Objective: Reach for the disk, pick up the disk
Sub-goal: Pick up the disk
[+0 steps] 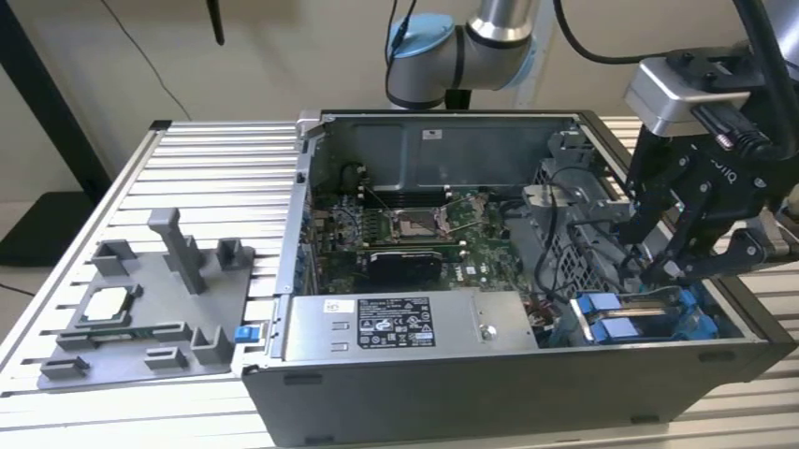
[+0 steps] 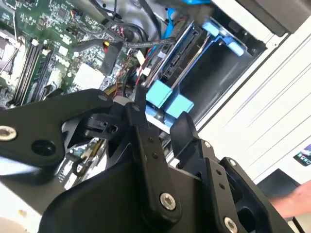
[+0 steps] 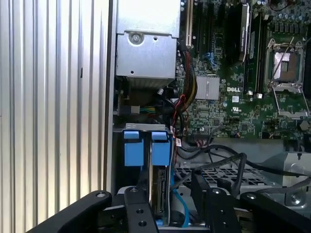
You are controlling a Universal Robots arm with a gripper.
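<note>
Ribbed metal tabletop carrying an open computer case at its middle, seen from above in the exterior view. A Universal Robots arm rises behind the far edge of the tabletop and reaches over the case toward the exterior view's right. A grey fixture tray lies flat on the tabletop beside the case, toward the edge on the exterior view's left. Inside the case, a grey power-supply box lies along the near wall, and the green motherboard covers the floor behind it.

The gripper hangs above the case at its near corner on the exterior view's right. Its black fingers are spread apart, shown in both wrist views, and they stand over the disk; contact cannot be told.

The disk stands on edge in the drive bay at that same corner, its two bright blue carrier tabs side by side beyond the fingertips. A small square chip rests in the tray, well apart from the case.
</note>
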